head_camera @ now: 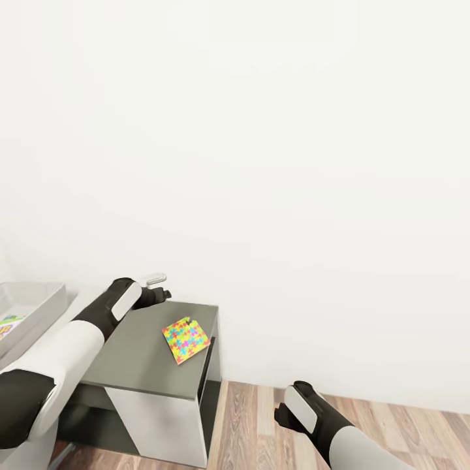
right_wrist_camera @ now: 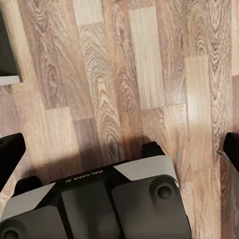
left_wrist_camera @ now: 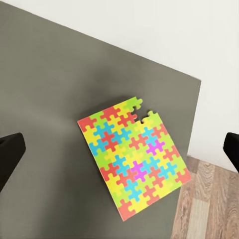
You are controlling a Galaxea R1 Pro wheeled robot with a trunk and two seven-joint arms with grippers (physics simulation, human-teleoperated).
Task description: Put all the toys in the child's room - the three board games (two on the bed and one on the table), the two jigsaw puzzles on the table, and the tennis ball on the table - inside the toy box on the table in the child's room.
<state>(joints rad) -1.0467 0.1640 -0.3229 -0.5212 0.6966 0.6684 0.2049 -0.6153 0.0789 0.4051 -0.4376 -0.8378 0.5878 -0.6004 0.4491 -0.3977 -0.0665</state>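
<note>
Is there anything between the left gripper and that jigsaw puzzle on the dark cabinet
Nothing visible. In the left wrist view the jigsaw puzzle lies flat on the dark grey cabinet top, near its floor-side edge, with bare surface around it. The left gripper is open and empty, its dark fingertips at either side of that view.

Kid's rm: jigsaw puzzle (head_camera: 186,339), toy box (head_camera: 32,307).

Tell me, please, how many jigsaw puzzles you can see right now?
1. The thin flat multicoloured jigsaw puzzle lies on the low dark grey cabinet top, near its floor-side edge, one corner overhanging. The light grey tray is partly cropped, so another may be hidden.
</note>
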